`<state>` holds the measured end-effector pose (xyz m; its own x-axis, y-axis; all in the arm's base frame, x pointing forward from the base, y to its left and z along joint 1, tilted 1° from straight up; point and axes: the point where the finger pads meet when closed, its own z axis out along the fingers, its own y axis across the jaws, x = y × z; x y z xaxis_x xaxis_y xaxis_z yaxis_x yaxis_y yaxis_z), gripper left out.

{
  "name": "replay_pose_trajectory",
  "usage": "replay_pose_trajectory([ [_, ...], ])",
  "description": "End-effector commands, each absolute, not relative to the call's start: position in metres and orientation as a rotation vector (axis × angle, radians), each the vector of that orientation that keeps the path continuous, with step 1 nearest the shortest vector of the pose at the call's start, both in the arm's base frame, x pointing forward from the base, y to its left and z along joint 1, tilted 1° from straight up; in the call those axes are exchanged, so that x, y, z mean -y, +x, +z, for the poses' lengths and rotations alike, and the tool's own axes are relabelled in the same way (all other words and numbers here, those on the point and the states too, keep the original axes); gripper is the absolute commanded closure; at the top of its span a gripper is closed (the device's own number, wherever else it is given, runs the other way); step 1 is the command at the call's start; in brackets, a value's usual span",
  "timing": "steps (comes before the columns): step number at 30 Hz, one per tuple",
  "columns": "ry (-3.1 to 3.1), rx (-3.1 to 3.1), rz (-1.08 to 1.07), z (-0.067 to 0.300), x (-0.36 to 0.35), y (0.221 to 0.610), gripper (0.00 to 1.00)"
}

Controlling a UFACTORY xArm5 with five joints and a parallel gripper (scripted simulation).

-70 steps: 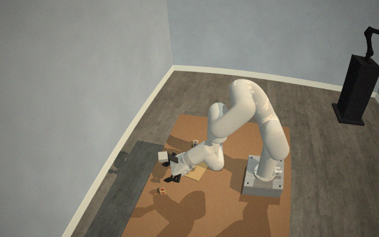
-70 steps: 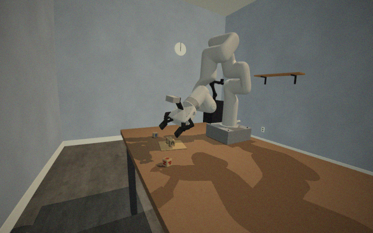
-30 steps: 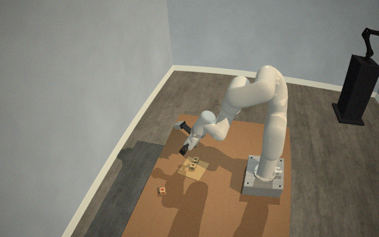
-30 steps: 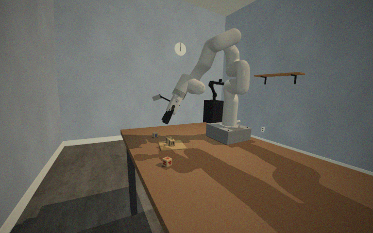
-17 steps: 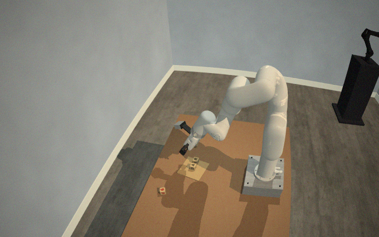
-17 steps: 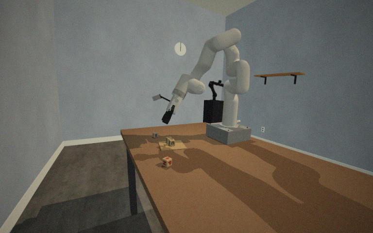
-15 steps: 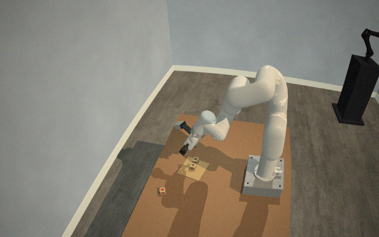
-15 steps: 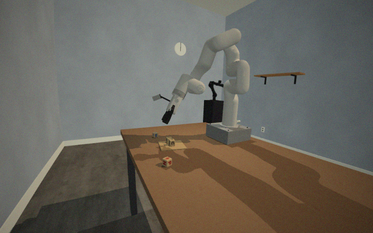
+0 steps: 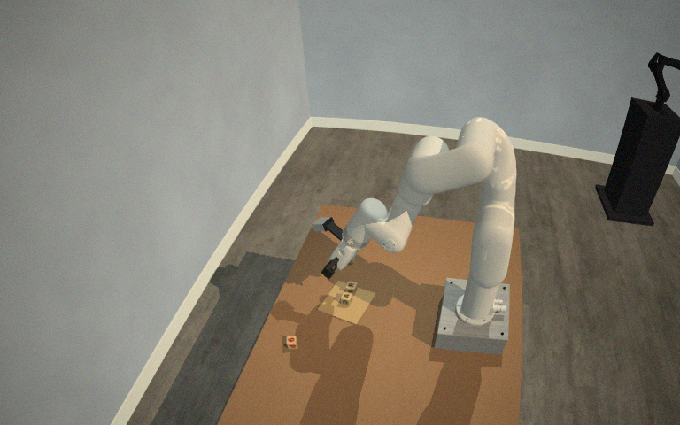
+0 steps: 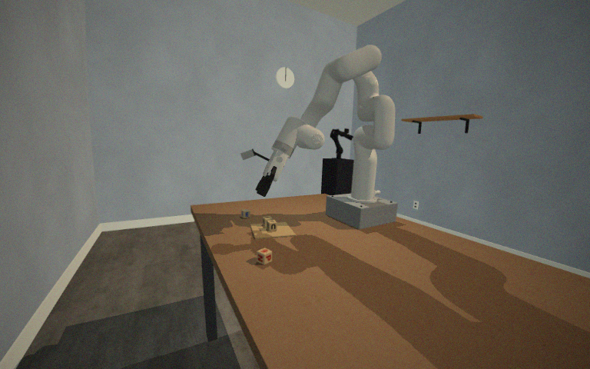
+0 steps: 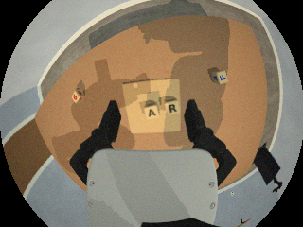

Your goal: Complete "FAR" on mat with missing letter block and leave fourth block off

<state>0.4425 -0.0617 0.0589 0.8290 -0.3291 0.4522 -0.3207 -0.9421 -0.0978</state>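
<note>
A tan mat (image 11: pixel 151 113) lies on the brown table, also seen in the top view (image 9: pixel 345 301) and the exterior view (image 10: pixel 272 231). Two blocks sit on it side by side, one reading A (image 11: pixel 151 109) and to its right one reading R (image 11: pixel 172 106). A block with red markings (image 9: pixel 289 342) lies off the mat, also seen in the wrist view (image 11: pixel 78 96) and in the exterior view (image 10: pixel 263 255). A block with blue markings (image 10: pixel 245 214) lies off the mat on the other side (image 11: pixel 220 76). Its blue letter reads F. My gripper (image 9: pixel 329 268) hangs open and empty, high above the mat (image 11: pixel 151 123).
The table's edge runs close to the mat and to both loose blocks (image 10: pixel 208 243). The arm's grey base (image 9: pixel 471 323) stands on the table behind the mat. A black pedestal (image 9: pixel 637 160) stands on the floor far off.
</note>
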Motion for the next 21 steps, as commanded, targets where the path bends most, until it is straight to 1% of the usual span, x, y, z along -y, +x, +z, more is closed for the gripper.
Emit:
replay_pose_trajectory([
  [1, -2.986, -0.531, -0.749, 0.0601, 0.0619, 0.4436, 0.0],
  [13, -2.984, -0.545, -0.741, 0.0594, 0.0623, 0.4441, 0.0],
  [19, -2.951, -0.715, -0.645, 0.0521, 0.0669, 0.4491, 0.0],
  [21, -2.951, -0.715, -0.645, 0.0521, 0.0669, 0.4491, 0.0],
])
